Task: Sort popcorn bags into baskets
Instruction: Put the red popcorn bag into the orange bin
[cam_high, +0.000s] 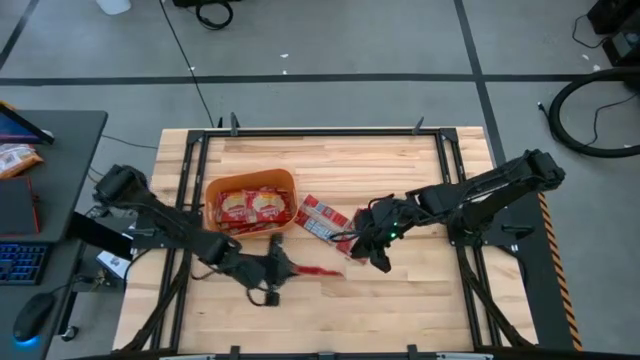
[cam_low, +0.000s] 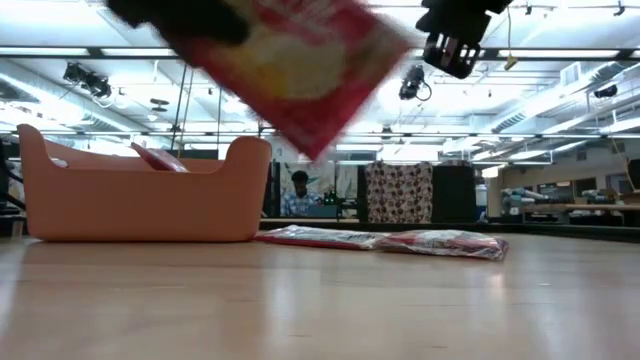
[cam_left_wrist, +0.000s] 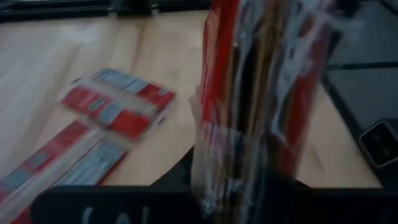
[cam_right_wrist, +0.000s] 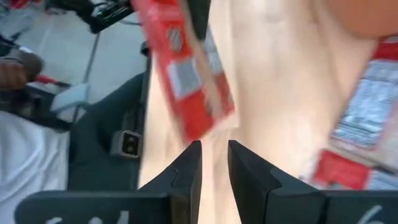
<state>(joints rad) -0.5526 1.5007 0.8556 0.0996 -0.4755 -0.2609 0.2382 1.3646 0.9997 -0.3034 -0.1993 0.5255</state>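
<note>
Popcorn, red and silver, fills the left wrist view: one held bag (cam_left_wrist: 261, 106) stands on edge right before the lens, pinched in the left gripper (cam_high: 272, 268) at the near middle of the table. It looks light and thin, a crinkly film packet that flexes, so a firm pinch on a flat edge or a corner seam should carry it; the film is likely slippery, and squeezing the middle would only crush the contents.

Left of centre and farther back, the orange basket (cam_high: 213, 190) already holds several bags (cam_high: 252, 206). Just right of it, loose bags (cam_high: 322, 218) lie flat on the wood. Beside them the right gripper (cam_high: 380, 258) hovers with its fingers (cam_right_wrist: 188, 167) a small way apart and nothing between them.

From overhead the held packet shows only as a thin red streak (cam_high: 318, 271). The low view shows its broad printed face (cam_low: 300, 70) raised clear of the tabletop and tilted, and the right wrist view shows it from the far side (cam_right_wrist: 183, 74).
</note>
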